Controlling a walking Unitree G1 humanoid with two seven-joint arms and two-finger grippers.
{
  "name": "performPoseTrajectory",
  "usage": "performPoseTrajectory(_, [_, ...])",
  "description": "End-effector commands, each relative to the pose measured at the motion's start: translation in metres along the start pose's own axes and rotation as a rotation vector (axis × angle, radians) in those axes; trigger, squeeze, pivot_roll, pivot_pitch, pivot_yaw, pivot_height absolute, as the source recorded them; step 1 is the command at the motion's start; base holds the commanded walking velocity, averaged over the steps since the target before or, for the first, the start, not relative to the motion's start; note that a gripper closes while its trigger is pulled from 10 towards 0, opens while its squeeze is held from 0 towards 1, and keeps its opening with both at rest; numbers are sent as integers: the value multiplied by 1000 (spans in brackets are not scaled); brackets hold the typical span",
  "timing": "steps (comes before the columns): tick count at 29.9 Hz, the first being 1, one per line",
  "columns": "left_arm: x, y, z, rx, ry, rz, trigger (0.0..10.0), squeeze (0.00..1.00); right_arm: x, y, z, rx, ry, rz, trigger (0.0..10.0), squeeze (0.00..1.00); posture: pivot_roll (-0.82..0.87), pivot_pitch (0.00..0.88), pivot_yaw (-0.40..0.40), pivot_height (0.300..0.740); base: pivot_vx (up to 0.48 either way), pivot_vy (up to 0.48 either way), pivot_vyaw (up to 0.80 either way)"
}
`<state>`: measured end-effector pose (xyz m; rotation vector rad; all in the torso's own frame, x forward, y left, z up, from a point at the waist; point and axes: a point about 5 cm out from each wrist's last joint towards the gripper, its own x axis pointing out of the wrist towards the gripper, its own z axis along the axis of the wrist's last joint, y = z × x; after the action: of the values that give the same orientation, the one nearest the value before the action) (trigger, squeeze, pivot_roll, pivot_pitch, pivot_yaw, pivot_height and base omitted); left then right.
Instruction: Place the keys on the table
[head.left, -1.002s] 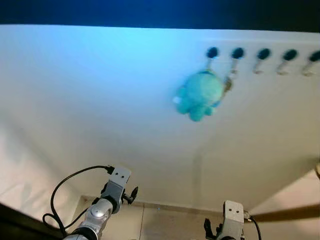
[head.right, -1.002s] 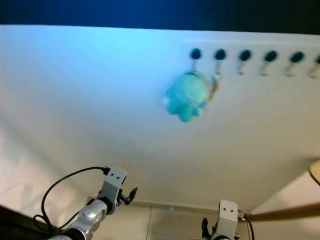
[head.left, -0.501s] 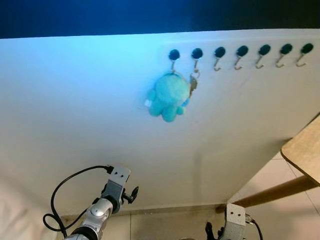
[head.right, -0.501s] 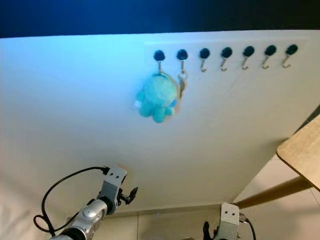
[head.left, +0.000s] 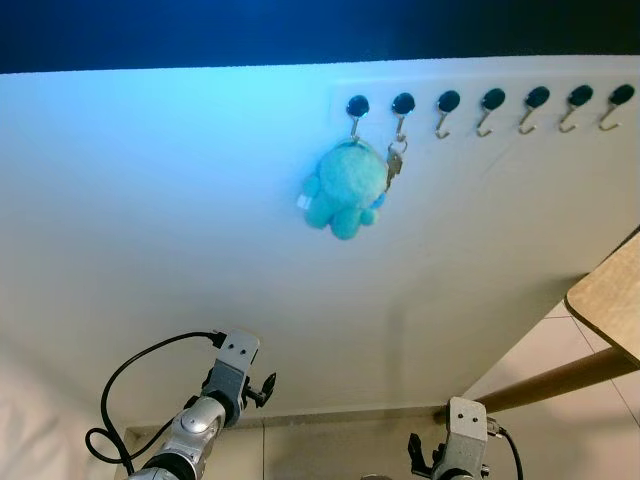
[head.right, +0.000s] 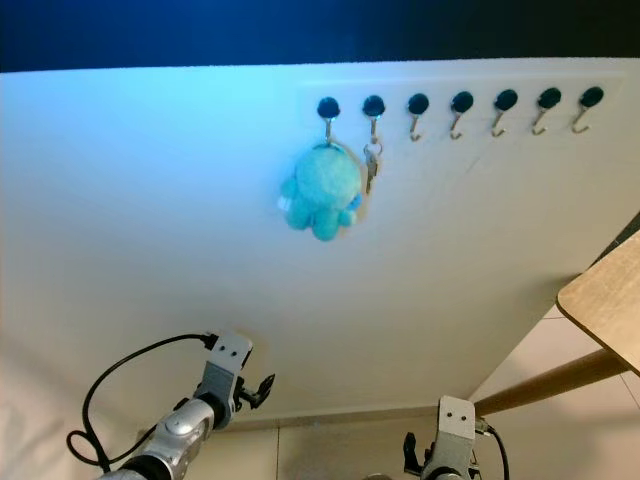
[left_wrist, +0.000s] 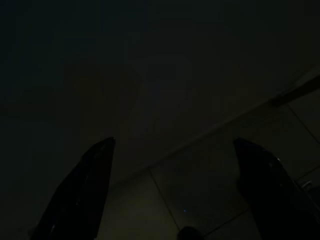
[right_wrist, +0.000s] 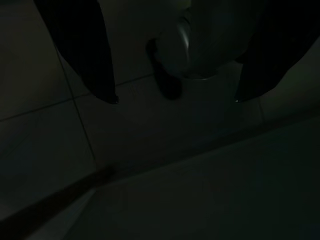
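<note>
White wall (head.left: 180, 200) fills most of the head views, with a row of black-knobbed hooks (head.left: 490, 100) near its top. On the two leftmost hooks hang the keys (head.left: 394, 165) and their turquoise plush toy (head.left: 345, 188), the keys just beside the toy's right edge. Both arms hang low by the tiled floor (head.right: 330, 450), well below and apart from the keys. The left end effector (left_wrist: 175, 195) is spread wide and holds nothing; the right end effector (right_wrist: 172, 97) is likewise released and bare. A corner of the wooden table (head.left: 612, 305) shows at the right, well apart from the keys.
</note>
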<state>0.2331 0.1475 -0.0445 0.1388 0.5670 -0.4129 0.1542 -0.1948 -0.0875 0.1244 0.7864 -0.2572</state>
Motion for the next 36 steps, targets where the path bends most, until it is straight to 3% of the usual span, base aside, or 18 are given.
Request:
performPoseTrajectory(1, [-1,-1,-5,-19,21,3,10000,0,-2,0,-6,-5,25,3,10000,0,20,22,18,740,-311,0,0])
performPoseTrajectory(7, [-1,-1,-5,-13,24,0,10000,0,-2,0,-7,-1,29,2,10000,0,19,23,22,740,-310,0,0])
performPoseTrajectory(36, [4,-6,0,3,44,-31,10000,0,-3,1,-9,15,33,-1,10000,0,19,28,26,740,0,0,0])
